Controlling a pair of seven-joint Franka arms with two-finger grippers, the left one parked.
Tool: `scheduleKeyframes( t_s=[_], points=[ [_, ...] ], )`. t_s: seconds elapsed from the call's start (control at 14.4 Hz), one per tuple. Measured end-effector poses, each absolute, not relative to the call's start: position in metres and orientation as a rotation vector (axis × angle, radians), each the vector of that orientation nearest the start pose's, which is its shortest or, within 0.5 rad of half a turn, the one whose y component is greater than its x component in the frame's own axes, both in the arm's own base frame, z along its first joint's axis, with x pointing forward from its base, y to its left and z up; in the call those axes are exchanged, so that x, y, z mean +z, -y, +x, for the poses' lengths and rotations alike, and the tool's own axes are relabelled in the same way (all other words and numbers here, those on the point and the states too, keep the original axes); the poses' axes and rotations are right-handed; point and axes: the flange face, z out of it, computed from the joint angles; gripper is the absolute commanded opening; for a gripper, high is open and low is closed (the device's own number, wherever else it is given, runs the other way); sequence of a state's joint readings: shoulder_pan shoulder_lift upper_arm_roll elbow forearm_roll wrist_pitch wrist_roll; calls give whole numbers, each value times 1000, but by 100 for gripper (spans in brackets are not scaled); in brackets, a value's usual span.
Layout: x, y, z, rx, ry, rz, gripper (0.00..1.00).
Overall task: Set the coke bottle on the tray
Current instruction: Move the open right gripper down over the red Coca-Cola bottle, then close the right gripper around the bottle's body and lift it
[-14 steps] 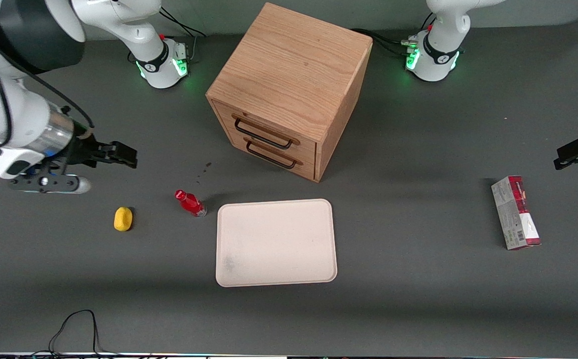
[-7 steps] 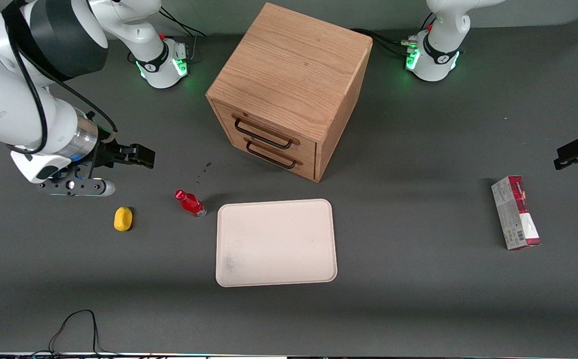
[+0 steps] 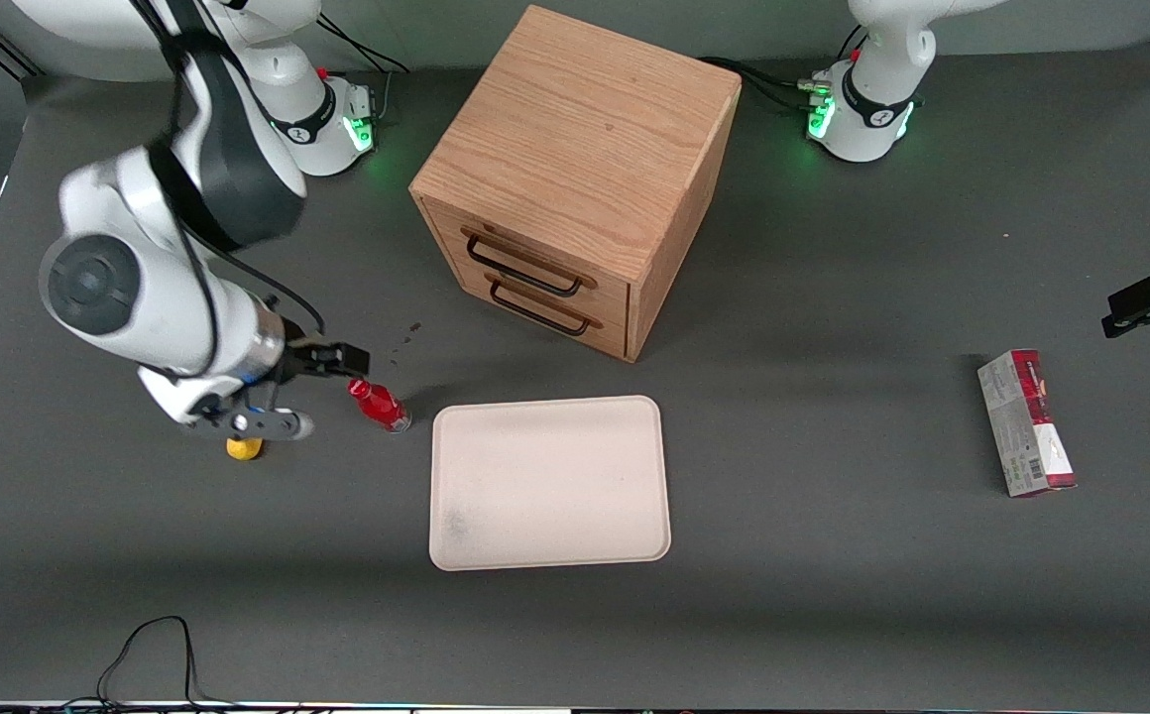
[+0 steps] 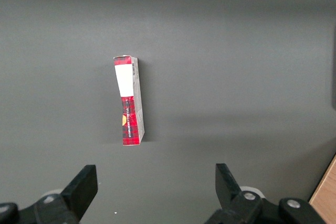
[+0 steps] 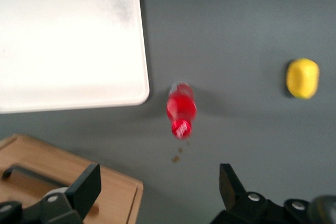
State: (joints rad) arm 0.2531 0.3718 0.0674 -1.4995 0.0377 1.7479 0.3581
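Observation:
The coke bottle (image 3: 380, 405), small and red with a red cap, stands upright on the grey table just beside a corner of the tray (image 3: 550, 483). The wrist view shows the coke bottle (image 5: 181, 109) from above, close to the rim of the tray (image 5: 68, 40). The tray is cream-beige, flat and bare. My gripper (image 3: 335, 358) hovers above the table close to the bottle's cap, a little toward the working arm's end. In the wrist view the gripper (image 5: 157, 190) is open, with nothing between its fingers.
A yellow lump (image 3: 243, 449) lies partly under my wrist, toward the working arm's end; the wrist view shows the yellow lump (image 5: 302, 78) too. The wooden drawer cabinet (image 3: 575, 178) stands farther from the front camera than the tray. A red-and-grey carton (image 3: 1026, 421) lies toward the parked arm's end.
My arm has swung from the working arm's end of the table toward the bottle and nearer the front camera. It now covers part of the yellow lump. Bottle and tray have not moved.

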Motion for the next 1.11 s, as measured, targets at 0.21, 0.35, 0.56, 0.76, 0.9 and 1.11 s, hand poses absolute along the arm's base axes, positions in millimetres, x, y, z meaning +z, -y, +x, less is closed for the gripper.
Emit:
scheduleKeyframes(
  t_s=[0.21,0.35,0.56,0.76,0.9,1.11],
  points=[
    [386,-201,628,193,-99,-3115,100],
    [363,-199,622,199,-103,-3117,100],
    [342,-196,612,231,-105,-3123,100],
    [328,-193,603,230,-98,-3134,100],
    [322,-191,598,229,-97,-3138,99],
    [321,-190,594,224,-96,-3139,66]
  ],
)
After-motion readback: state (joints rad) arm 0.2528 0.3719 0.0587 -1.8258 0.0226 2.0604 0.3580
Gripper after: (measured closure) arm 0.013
